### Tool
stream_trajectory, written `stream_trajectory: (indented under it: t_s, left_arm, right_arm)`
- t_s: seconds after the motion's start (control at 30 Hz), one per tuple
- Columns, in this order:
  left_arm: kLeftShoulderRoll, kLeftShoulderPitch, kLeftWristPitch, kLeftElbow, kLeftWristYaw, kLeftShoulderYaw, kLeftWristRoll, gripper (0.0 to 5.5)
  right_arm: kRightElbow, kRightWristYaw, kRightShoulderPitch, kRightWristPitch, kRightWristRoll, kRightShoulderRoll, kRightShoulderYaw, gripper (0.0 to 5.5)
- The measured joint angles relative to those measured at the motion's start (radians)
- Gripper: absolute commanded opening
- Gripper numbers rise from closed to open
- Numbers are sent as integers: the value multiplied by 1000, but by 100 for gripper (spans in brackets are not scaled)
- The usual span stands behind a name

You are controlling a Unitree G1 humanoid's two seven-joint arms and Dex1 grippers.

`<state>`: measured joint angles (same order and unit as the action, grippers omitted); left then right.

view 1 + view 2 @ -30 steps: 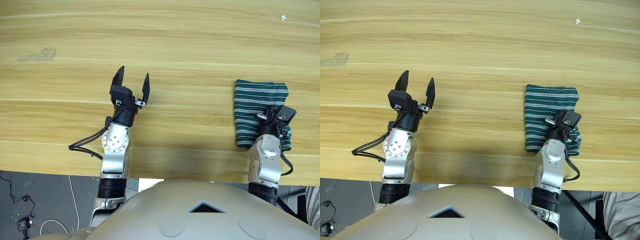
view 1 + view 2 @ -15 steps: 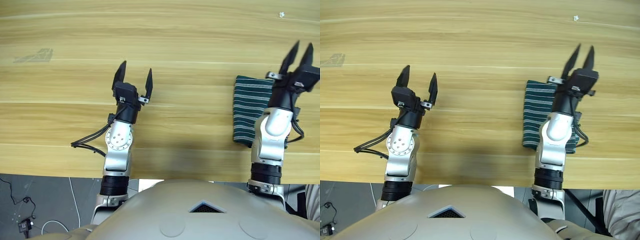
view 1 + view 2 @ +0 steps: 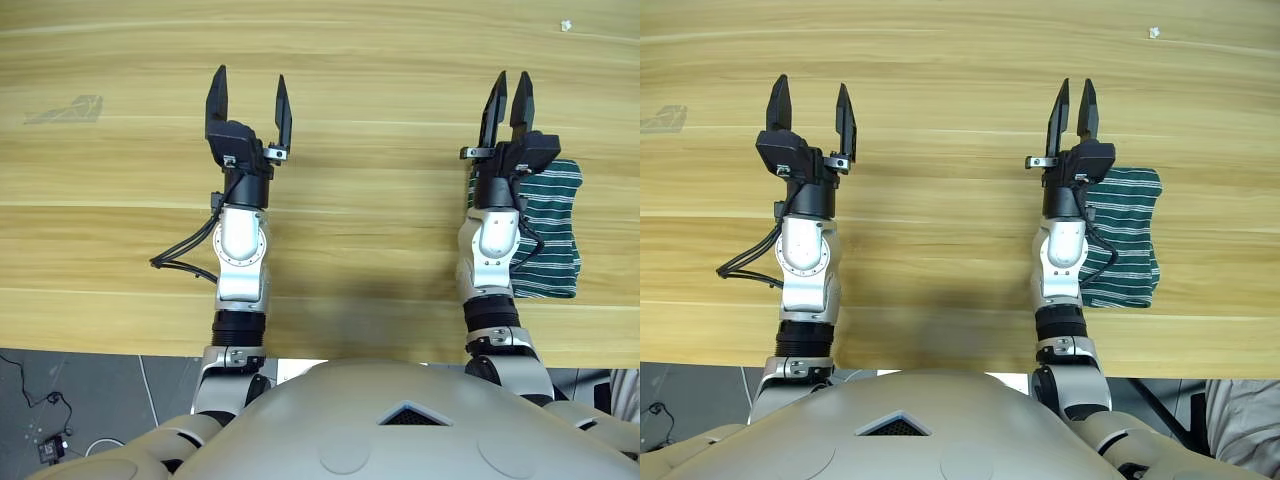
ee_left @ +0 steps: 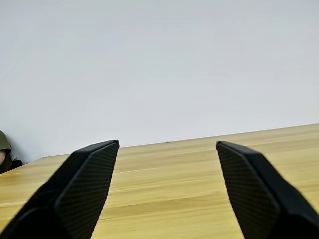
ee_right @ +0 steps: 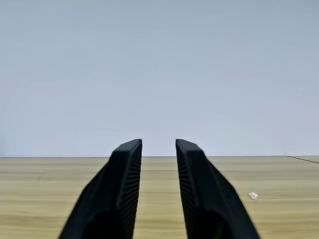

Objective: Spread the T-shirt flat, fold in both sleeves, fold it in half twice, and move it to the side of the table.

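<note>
Pale wooden boards make the desk (image 3: 360, 60), which takes up nearly all of the head views, with a light plain wall behind it in the wrist views. On the robot's right side, near the front edge of the desk, lies the T-shirt (image 3: 550, 230), green with thin white stripes, folded into a small thick packet. It seems that the folding is done and the shirt is already set aside, so the task is probably at its last step. The next move should only need both arms to draw away without catching the cloth. The right claw (image 3: 510, 80) is lifted and holds nothing, its fingers only a narrow gap apart. The shirt lies just beside that arm's wrist, on its outer side and partly hidden by it. The left claw (image 3: 250, 78) is spread wide and empty, well apart from the shirt. A small white scrap (image 3: 566, 26) lies at the far right.
</note>
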<state>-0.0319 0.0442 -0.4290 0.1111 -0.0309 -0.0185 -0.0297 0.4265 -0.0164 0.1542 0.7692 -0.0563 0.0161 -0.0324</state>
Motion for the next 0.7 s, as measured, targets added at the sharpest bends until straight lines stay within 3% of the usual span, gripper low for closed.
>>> stream_trajectory:
  t_s: [0.2, 0.7]
  left_arm:
    - [-22, 139, -15, 100, -4, 0, -26, 362]
    - [-38, 140, -99, 282, 5, 23, -25, 362]
  right_arm:
    - [108, -5, 163, 20, 17, 9, -7, 125]
    - [362, -113, 223, 108, -57, -2, -69, 125]
